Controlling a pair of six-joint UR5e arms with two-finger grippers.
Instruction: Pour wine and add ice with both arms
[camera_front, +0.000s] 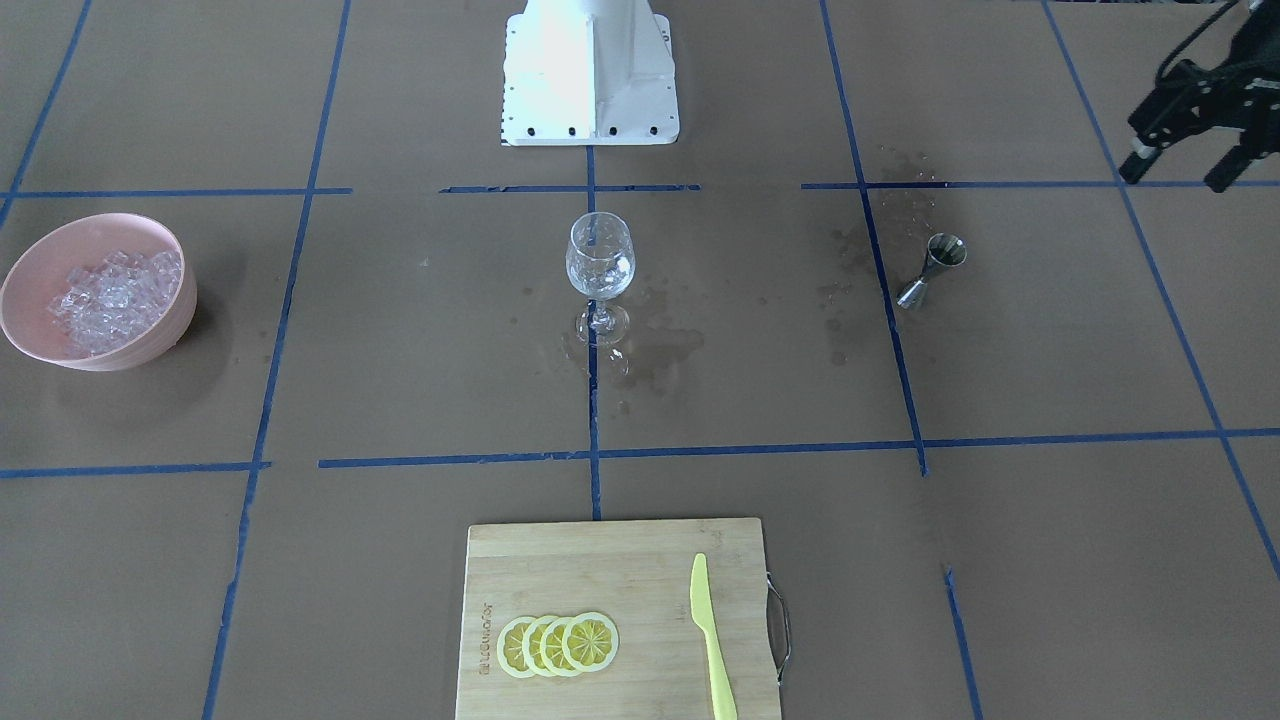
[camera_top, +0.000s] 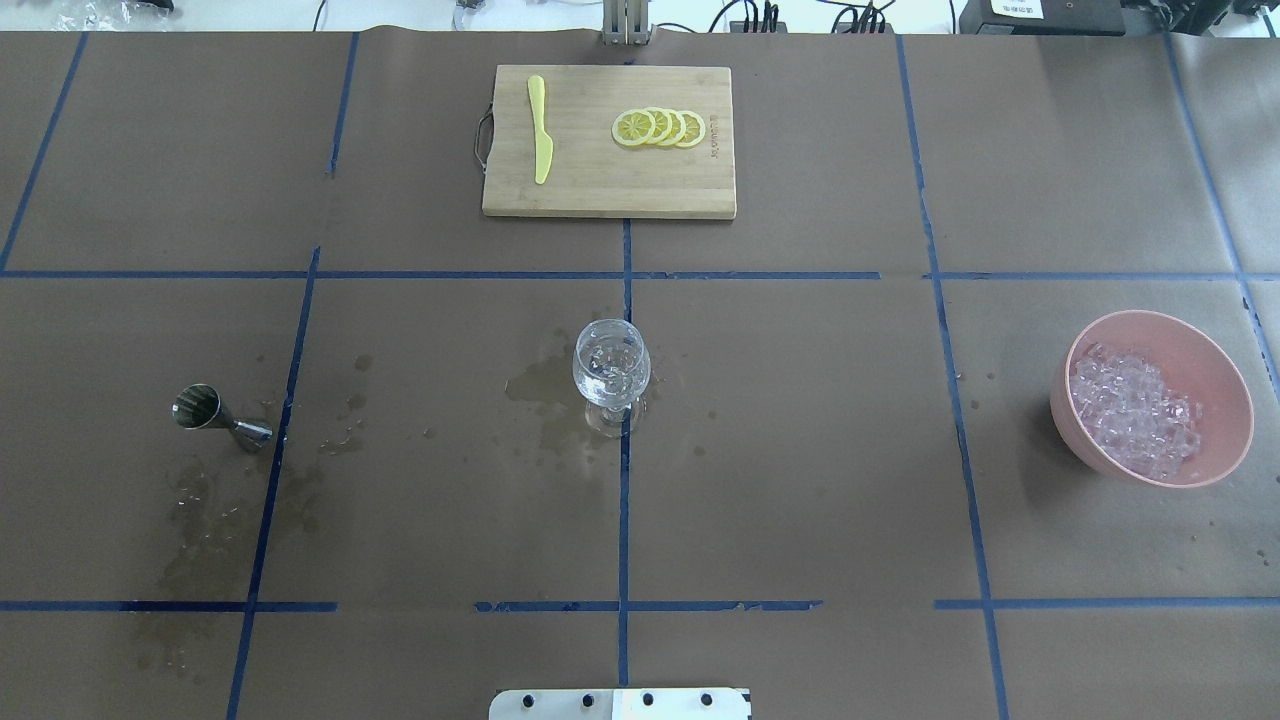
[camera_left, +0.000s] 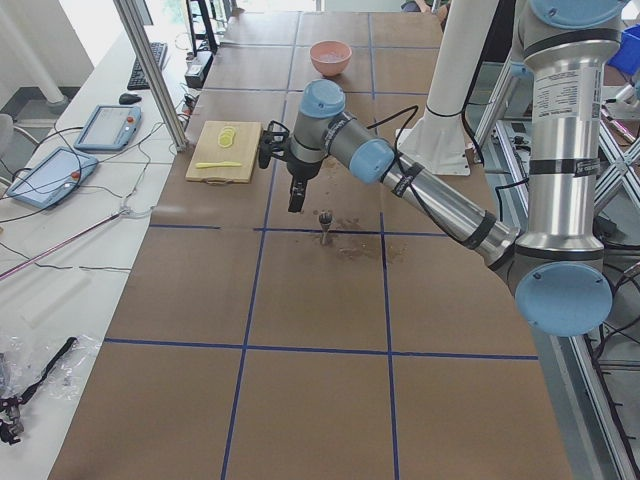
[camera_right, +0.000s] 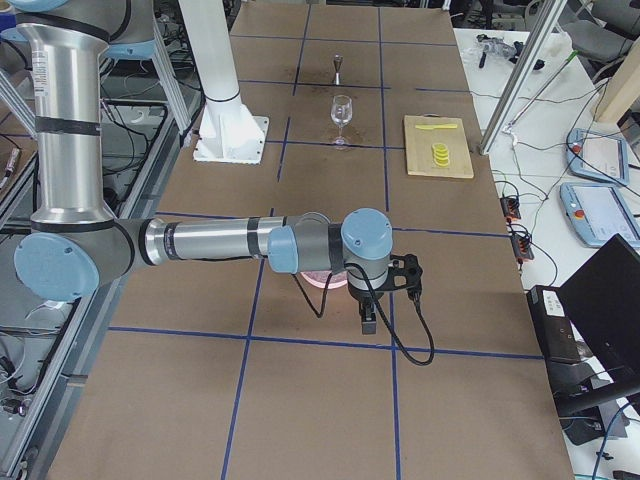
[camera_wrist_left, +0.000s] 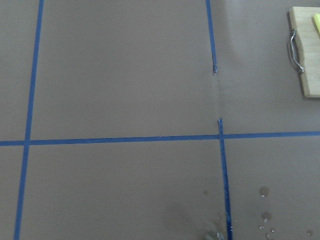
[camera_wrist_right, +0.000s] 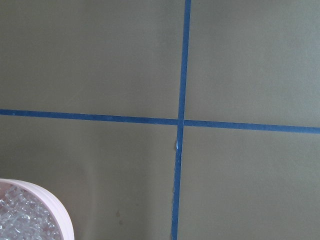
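A clear wine glass (camera_front: 600, 258) stands at the table's middle, also in the overhead view (camera_top: 611, 365). It holds glinting clear bits; I cannot make out any wine. The ice (camera_front: 115, 290) fills a pink bowl (camera_front: 172, 328), also in the overhead view (camera_top: 1135, 410). A steel jigger (camera_front: 935, 265) stands on wet stains. My left gripper (camera_front: 1180, 172) hangs above the table beyond the jigger, fingers apart and empty; the exterior left view (camera_left: 297, 190) shows it too. My right gripper (camera_right: 368, 320) hangs over the bowl's near side, and it is open.
A wooden cutting board (camera_front: 560, 560) with lemon slices (camera_front: 558, 645) and a yellow knife (camera_front: 712, 640) lies at the operators' edge. The white base block (camera_front: 588, 75) stands behind the glass. Wet patches (camera_top: 545, 385) spread around the glass and the jigger.
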